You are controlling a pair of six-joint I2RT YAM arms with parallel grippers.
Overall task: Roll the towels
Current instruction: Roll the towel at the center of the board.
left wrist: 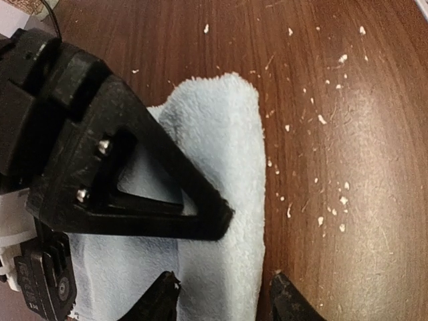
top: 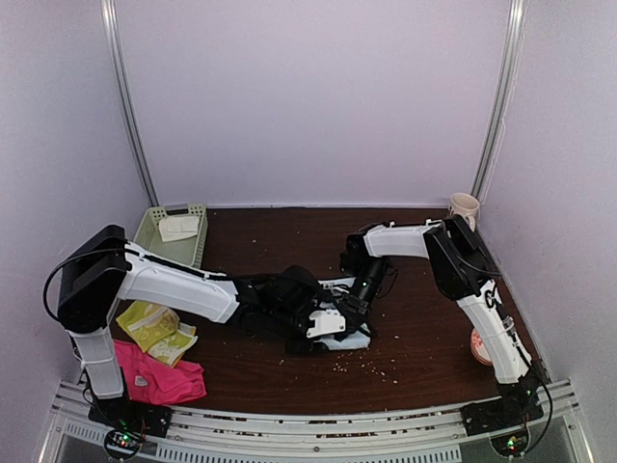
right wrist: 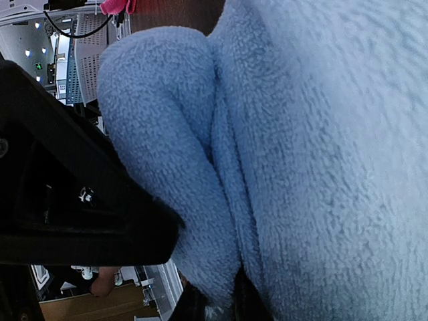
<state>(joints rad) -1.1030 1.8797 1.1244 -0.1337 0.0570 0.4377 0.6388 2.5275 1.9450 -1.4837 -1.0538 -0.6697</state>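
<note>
A pale blue towel (top: pixel 353 340) lies mid-table under both grippers. In the left wrist view the towel (left wrist: pixel 221 154) has a thick folded edge along its right side. My left gripper (left wrist: pixel 224 297) is open astride that edge, one fingertip (left wrist: pixel 160 294) on the cloth and the other on the bare wood beside it. In the top view the left gripper (top: pixel 328 323) meets the right gripper (top: pixel 352 304) over the towel. The right gripper (right wrist: pixel 219 307) is shut on a fold of the towel (right wrist: pixel 301 167), which fills its view. A black finger of the right gripper (left wrist: pixel 140 180) presses on the cloth.
A pale green basket (top: pixel 154 231) at the back left holds a cream-white towel (top: pixel 179 227). A yellow-green patterned towel (top: pixel 154 328) and a hot-pink towel (top: pixel 159 378) lie by the left arm's base. A mug (top: pixel 465 206) stands at the back right. Crumbs (top: pixel 371 365) dot the wood.
</note>
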